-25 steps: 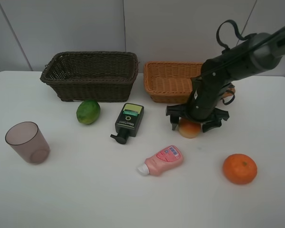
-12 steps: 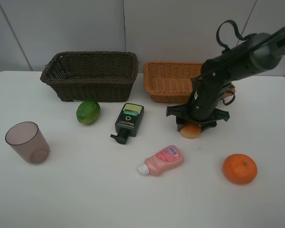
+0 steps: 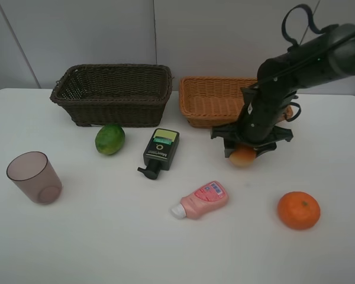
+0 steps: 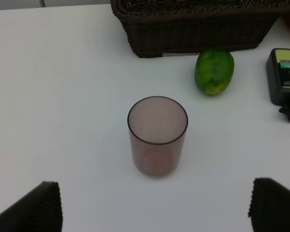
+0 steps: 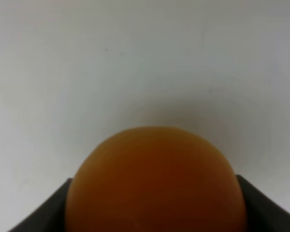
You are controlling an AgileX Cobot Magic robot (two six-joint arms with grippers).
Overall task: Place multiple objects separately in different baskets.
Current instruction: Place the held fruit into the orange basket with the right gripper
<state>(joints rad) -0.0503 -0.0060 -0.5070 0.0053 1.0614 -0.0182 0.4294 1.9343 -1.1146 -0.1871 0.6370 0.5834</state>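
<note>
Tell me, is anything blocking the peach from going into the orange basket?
Nothing visible is. The right gripper is shut on the peach just in front of the orange basket, with nothing between them. It only has to clear the basket's front wall.

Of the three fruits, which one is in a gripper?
The peach, clamped by the right gripper; the lime and orange lie free on the table.

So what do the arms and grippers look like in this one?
Only the right arm shows in the high view: a black jointed body, a grey tubular link towards its base, and a black cable looping above it. The right gripper has a wide black crossbar. Of the left gripper only two black fingertips show. Small white markings are visible on the right arm's black body.
</note>
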